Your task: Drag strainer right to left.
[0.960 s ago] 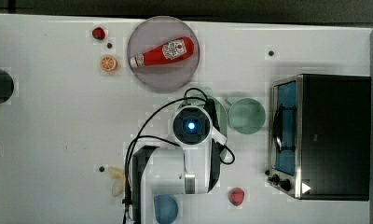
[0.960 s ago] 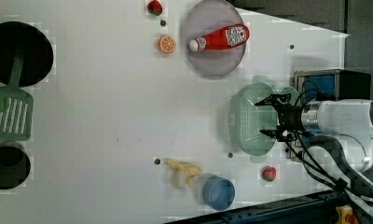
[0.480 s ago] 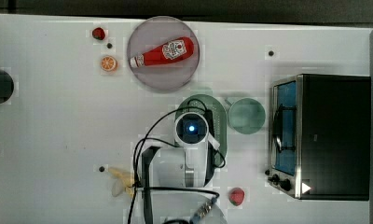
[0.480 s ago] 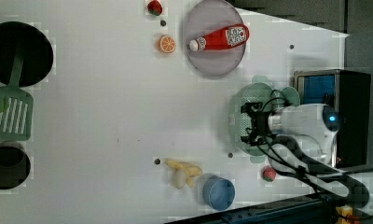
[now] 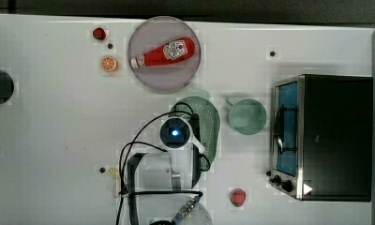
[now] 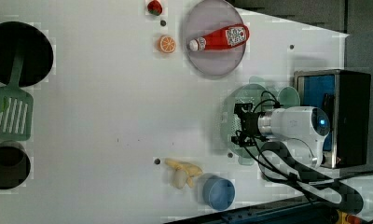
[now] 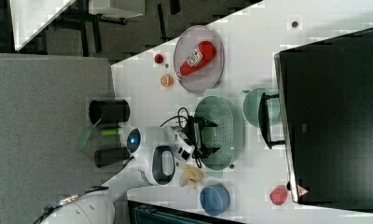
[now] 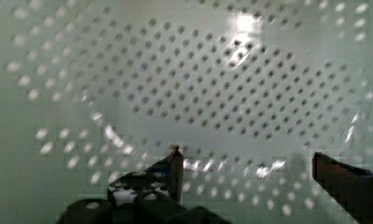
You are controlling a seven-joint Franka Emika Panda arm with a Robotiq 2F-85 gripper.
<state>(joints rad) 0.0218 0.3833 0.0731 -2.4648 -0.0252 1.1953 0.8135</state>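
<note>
Left third of the top view: bare white table [image 5: 54, 122], with two dark round shapes cut by the left edge. Plenty of open lane for a drag toward the top view's left; no object lies in the band level with the strainer there

Upper middle of the top view: strawberry [image 5: 99, 33] and orange slice [image 5: 109, 63] near the upper edge, then the grey-lilac plate [image 5: 148, 79] carrying a ketchup bottle [image 5: 163, 53]. Plate rim sits just above the strainer's upper end, so a drag should run straight leftward and not drift up

Centre: strainer [image 5: 209, 126], mint oval, long axis up-down in the top view, partly covered by the wrist. Tool [image 7: 204, 136] hangs inside the basin with its fingers spread wide, nothing held; wrist view shows the two fingertips [image 8: 176, 161] low over the perforated bottom [image 8: 212, 84]

Judgement on the step: tool has hooked the basin. A finger already bears on the inner wall on the top view's left side; best to keep pushing slow and level so the light plastic slides rather than tips

Lower middle: banana pieces [image 6: 182, 170] and blue bowl [image 6: 218, 192] below the strainer in the left view, near but apart. Keep the path off them

Right: green cup [image 5: 246, 116] just beside the strainer, then the black oven [image 5: 331, 136]. Red strawberry [image 5: 237, 197] below. Moving away from these frees room
</note>
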